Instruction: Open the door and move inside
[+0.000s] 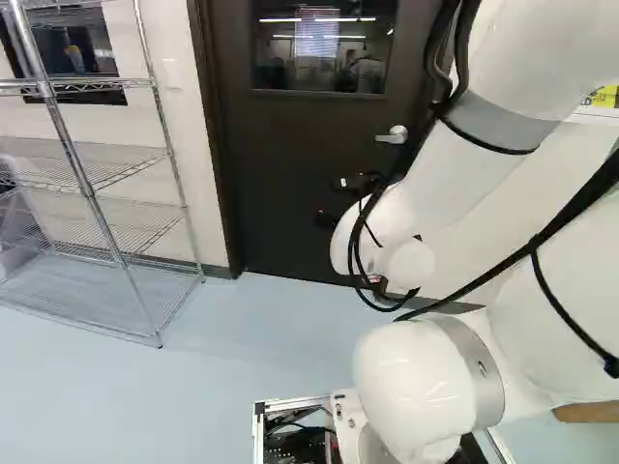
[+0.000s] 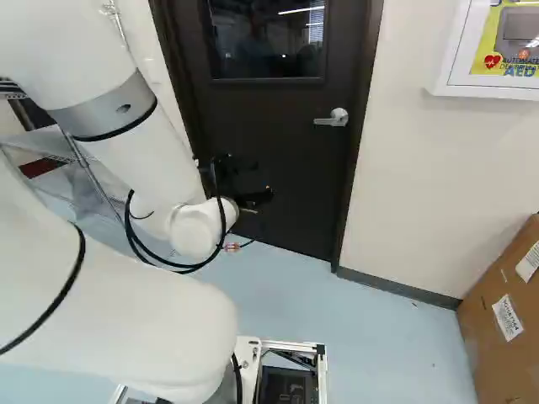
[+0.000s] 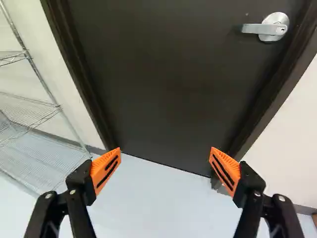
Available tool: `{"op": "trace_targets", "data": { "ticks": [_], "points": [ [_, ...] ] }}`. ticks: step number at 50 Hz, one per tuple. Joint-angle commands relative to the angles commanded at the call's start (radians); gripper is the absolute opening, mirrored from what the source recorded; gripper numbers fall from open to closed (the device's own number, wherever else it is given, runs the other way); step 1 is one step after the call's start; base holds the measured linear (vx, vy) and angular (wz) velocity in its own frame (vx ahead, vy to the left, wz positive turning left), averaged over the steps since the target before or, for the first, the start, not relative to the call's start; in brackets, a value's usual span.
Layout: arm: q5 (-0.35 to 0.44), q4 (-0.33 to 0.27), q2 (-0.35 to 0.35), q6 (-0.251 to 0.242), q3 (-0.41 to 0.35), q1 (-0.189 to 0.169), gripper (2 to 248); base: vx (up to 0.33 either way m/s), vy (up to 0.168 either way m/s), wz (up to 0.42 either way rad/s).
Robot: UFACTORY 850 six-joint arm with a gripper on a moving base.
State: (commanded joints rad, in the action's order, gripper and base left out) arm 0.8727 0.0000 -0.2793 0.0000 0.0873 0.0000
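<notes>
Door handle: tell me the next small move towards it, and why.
Probably raise the gripper and shift it right, fingers open, to line up with the handle. The door is shut, nothing is between the fingers, and in both base views the handle sits higher than the gripper and to its right.

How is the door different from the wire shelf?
The door is dark, but the wire shelf is shiny silver.
The door is mostly one big flat panel, while the wire shelf has layers of thin wires with gaps you can see through.
The door has a lever handle for opening it; the wire shelf shows no handle.
Both stand upright and reach down to the floor.
</notes>
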Motion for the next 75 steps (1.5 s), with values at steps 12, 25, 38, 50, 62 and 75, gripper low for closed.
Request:
{"op": "trace_targets", "data": {
  "ticks": [12,25,38,50,62,75],
  "points": [
    [0.0,0.0,0.0,0.0,0.0,0.0,247,0.21,0.054,-0.229],
    [0.0,0.0,0.0,0.0,0.0,0.0,247,0.214,0.045,-0.28],
    [0.0,0.0,0.0,0.0,0.0,0.0,247,0.195,0.029,-0.317],
    [0.0,0.0,0.0,0.0,0.0,0.0,247,0.142,-0.008,-0.319],
    [0.0,0.0,0.0,0.0,0.0,0.0,247,0.096,0.005,-0.191],
    [0.0,0.0,0.0,0.0,0.0,0.0,247,0.068,0.041,-0.02]
  ]
}}
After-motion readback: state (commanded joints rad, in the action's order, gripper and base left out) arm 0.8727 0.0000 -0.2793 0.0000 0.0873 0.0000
